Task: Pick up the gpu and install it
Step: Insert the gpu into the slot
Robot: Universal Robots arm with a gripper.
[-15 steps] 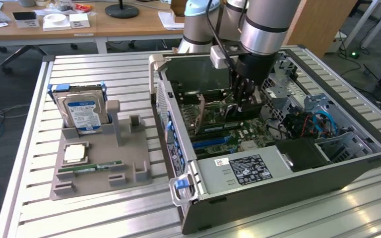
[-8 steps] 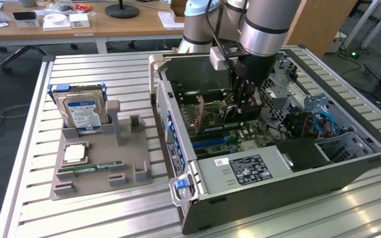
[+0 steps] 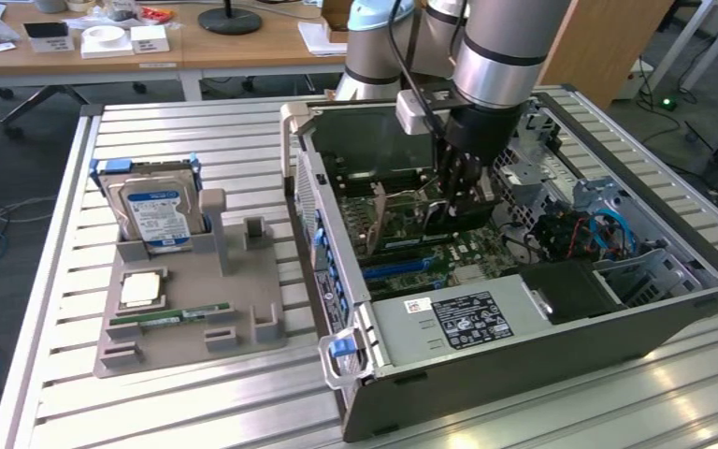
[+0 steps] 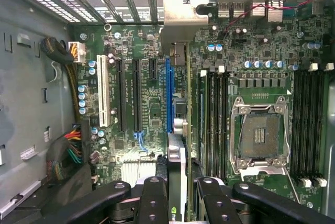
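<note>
The gpu (image 4: 177,153) shows edge-on in the wrist view, with its silver end bracket (image 4: 180,17) against the case's rear slot openings. It stands on edge over the motherboard (image 4: 152,109), right beside the long blue slot (image 4: 168,93); I cannot tell whether it is seated. My gripper (image 4: 178,185) is shut on it, one black finger (image 4: 153,198) on each side. In the exterior view the gripper (image 3: 462,196) reaches down inside the open computer case (image 3: 509,323), with the gpu (image 3: 440,213) below it.
A grey holder (image 3: 184,309) at the exterior view's left carries a hard drive with a blue label (image 3: 153,213), a RAM stick (image 3: 172,318) and a CPU (image 3: 142,288). An empty CPU socket (image 4: 259,135), memory slots (image 4: 214,124) and cable bundles (image 4: 73,150) surround the card.
</note>
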